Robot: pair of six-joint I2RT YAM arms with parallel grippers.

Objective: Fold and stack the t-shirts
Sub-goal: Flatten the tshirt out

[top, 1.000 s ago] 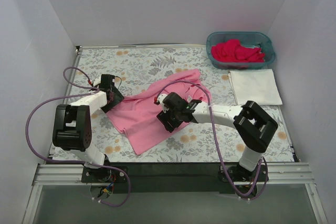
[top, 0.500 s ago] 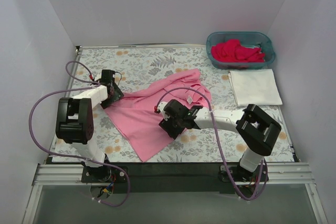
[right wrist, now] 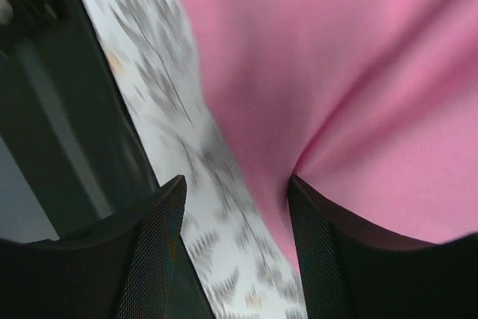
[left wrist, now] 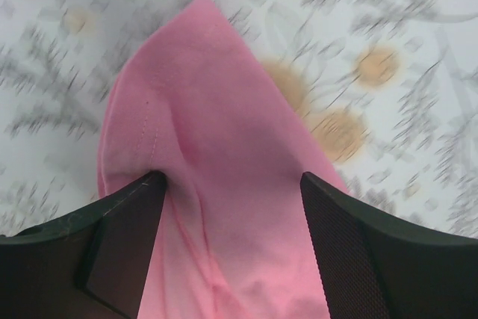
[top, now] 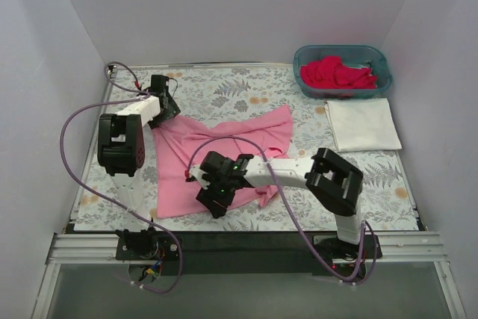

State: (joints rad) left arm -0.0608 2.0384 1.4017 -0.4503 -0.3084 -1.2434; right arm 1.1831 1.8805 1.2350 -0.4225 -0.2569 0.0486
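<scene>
I count one light pink t-shirt (top: 224,136) spread on the worktop (top: 224,87) and one folded white t-shirt (top: 362,125) to its right. I cannot count the deep pink-red t-shirts (top: 336,72) heaped in the one teal basket (top: 305,84). My left pincer (left wrist: 231,177) and right pincer (right wrist: 237,181) both stand spread, with pink cloth between their fingers.

Between your left jaws the light pink t-shirt (left wrist: 216,132) fills the gap, its corner tapering ahead of them. Past that corner there is only flat floral cloth (left wrist: 418,20) on the tabletop. The white side wall (top: 45,110) stands clear of those jaws. Between your right jaws the same shirt fills only part of the gap, and the dark rail (right wrist: 45,110) at the tabletop's near edge runs just beside them. The teal basket (top: 299,72) and folded white t-shirt (top: 362,123) sit well apart from both.
</scene>
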